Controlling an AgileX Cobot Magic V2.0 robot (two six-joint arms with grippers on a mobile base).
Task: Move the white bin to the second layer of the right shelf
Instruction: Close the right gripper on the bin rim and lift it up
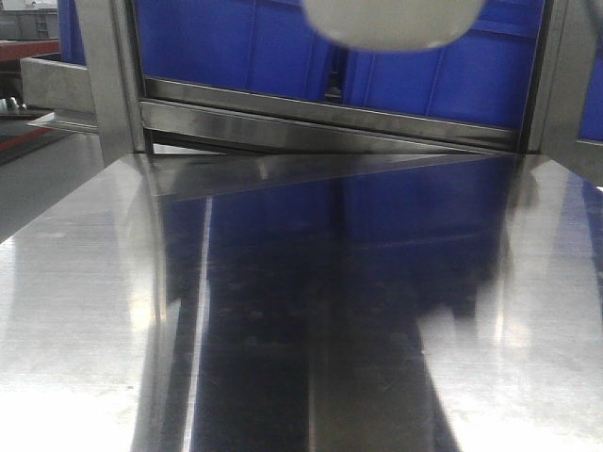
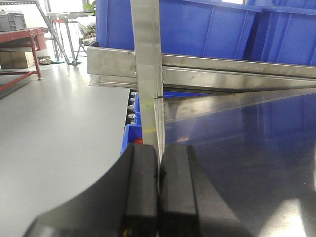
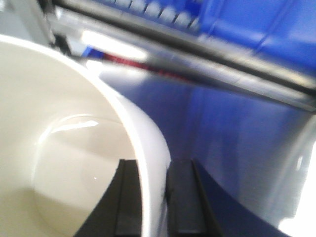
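Observation:
The white bin (image 3: 64,148) is cream-white and glossy, and I look down into its empty mouth in the right wrist view. My right gripper (image 3: 153,165) is shut on its rim, one finger inside the wall and one outside. In the front view only the bin's rounded base (image 1: 391,24) shows, hanging at the top centre above the steel tabletop (image 1: 311,311). Behind it runs a rack level with a steel front bar (image 3: 207,64) and small white rollers (image 3: 150,10), which I take for the right shelf second layer. My left gripper (image 2: 159,148) is shut with nothing in it, close to a steel post (image 2: 147,74).
Blue crates (image 1: 245,42) stand on the rack level behind the front bar (image 1: 330,113). Steel uprights (image 1: 113,75) frame it left and right. Left of the tabletop lie grey floor (image 2: 54,128), a red table (image 2: 19,37) and a lower blue crate (image 2: 132,133).

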